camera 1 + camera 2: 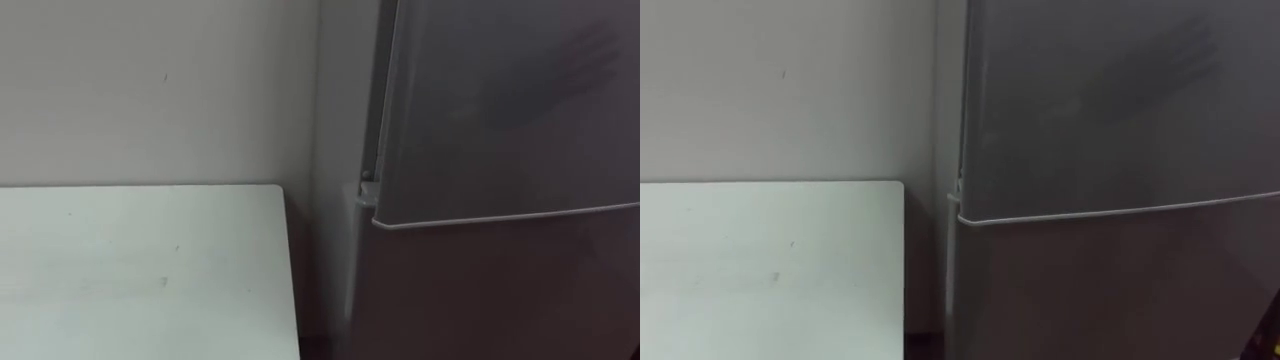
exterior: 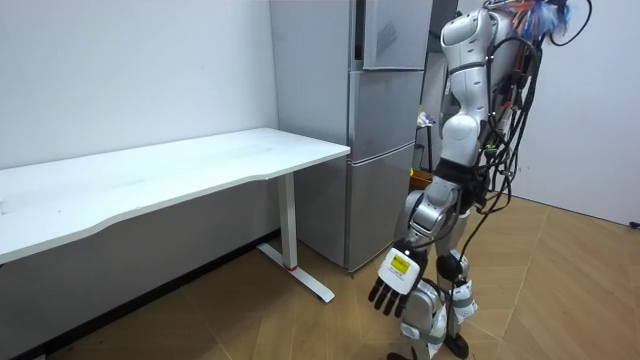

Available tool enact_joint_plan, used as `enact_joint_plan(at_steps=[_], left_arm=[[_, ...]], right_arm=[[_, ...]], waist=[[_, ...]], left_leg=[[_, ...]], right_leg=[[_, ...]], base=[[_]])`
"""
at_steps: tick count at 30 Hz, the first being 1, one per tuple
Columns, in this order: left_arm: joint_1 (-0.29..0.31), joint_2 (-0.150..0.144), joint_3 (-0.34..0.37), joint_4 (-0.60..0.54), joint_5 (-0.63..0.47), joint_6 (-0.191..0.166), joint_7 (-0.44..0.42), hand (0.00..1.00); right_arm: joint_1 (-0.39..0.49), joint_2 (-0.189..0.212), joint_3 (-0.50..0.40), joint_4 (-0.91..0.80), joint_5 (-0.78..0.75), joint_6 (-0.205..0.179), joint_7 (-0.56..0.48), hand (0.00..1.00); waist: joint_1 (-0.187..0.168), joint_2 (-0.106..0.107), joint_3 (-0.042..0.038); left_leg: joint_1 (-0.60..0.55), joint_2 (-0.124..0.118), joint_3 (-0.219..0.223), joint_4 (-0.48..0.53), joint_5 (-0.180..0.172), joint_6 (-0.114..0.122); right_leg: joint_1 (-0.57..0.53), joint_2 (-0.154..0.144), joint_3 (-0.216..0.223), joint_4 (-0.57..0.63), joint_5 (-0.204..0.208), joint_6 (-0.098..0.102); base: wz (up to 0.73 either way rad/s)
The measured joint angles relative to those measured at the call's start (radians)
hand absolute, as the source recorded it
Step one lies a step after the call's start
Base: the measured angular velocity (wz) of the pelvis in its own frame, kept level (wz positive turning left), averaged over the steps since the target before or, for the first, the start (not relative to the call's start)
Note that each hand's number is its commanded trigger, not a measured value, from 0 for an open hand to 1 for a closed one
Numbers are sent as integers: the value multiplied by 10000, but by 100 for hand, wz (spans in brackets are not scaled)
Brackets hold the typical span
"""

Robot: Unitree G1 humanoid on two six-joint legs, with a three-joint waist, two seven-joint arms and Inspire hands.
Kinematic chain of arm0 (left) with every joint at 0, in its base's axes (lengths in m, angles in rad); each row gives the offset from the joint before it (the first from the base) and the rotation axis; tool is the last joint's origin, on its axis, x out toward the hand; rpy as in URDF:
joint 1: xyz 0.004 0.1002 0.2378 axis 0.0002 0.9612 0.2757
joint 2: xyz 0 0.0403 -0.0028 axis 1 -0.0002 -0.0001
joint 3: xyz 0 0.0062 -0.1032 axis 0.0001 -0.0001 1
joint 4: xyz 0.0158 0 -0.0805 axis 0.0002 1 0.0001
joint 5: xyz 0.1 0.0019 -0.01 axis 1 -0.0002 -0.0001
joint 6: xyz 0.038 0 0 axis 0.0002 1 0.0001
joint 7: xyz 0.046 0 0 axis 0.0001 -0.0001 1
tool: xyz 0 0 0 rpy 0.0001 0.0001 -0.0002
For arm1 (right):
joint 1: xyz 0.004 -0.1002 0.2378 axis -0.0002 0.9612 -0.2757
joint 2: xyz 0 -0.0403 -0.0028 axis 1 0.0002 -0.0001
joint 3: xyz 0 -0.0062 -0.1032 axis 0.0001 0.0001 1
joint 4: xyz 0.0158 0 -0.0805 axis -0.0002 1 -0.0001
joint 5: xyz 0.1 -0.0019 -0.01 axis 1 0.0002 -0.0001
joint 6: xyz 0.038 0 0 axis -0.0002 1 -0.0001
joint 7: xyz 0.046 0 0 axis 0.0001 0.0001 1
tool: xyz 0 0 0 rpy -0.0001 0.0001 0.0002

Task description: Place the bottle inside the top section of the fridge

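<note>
L hand (image 2: 398, 280) hangs low, fingers loose, empty | robot stands facing fridge (image 1: 500, 120)

Eye views: the table (image 1: 140, 270) is placed at 8 o'clock, with the wall (image 1: 150, 90) behind it at 10 o'clock. The fridge (image 1: 345, 110) is set at 3 o'clock, just beside the table's right edge and apart from it. Its upper door (image 1: 510, 100) is seen at 2 o'clock, above the lower door (image 1: 500, 300) at 4 o'clock; the hinge (image 1: 367, 190) lies between them. Room view: the robot is stood before the fridge, at 3 o'clock.
</note>
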Motion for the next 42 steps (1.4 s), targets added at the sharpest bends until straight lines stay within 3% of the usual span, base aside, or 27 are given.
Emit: enact_joint_plan(at_steps=[11, 22, 36, 42], left_arm=[[-49, -1, -1, 6, 10, -2, -2, 0], [-168, 0, 9, -16, 16, 87, -32, 0], [-187, 6, 8, -40, 16, 222, -98, 0], [-398, 40, -11, -40, 99, 221, -81, 0]], right_arm=[[-316, 0, 356, 16, -305, 1, 399, 0], [-1010, -1, 881, 117, -331, 186, 1044, 0], [-1009, -1, 1255, 126, -389, 532, 1395, 0], [-1026, -1, 1890, 165, -888, 542, 1460, 0]], waist=[[54, -43, 19], [569, -198, 59], [553, -126, 32], [588, -111, 30]], left_leg=[[-7, -2, -55, -33, 0, -2], [-20, -2, -56, -3, 1, -4], [-4, -2, -98, 18, 1, -4], [19, -3, -120, 10, 1, -3]], right_leg=[[72, 6, -89, -119, 0, 0], [107, 4, -107, -138, 1, -1], [142, 2, -118, -135, 3, -4], [201, 4, -119, -132, 6, -4]], base=[[1], [0], [0], [0]])
